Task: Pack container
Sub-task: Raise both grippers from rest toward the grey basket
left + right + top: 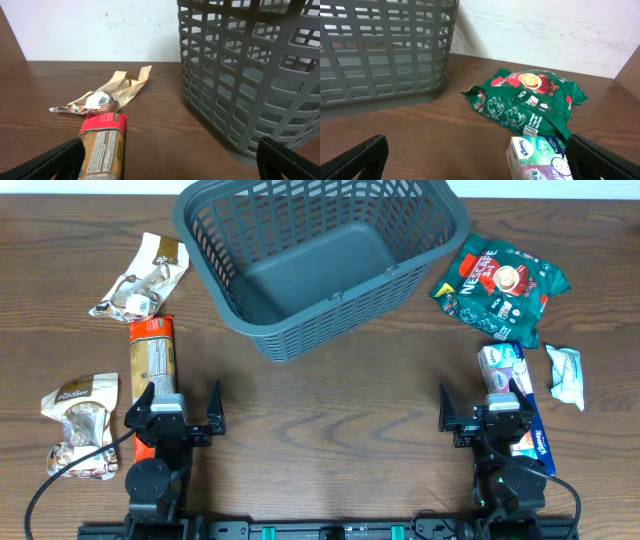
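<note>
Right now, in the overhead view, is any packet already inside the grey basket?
No, the basket shows only its bare grey bottom, with nothing lying in it.

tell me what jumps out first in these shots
The big dark grey basket sits empty at the top centre of the table. Right of it lies a bright green Nescafe bag, and an orange-red packet lies to its lower left.

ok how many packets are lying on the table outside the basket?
6. Left of the basket: crumpled tan wrapper, orange biscuit pack, tan snack bag. Right: green coffee bag, tissue pack, small white packet. None seems hidden.
</note>
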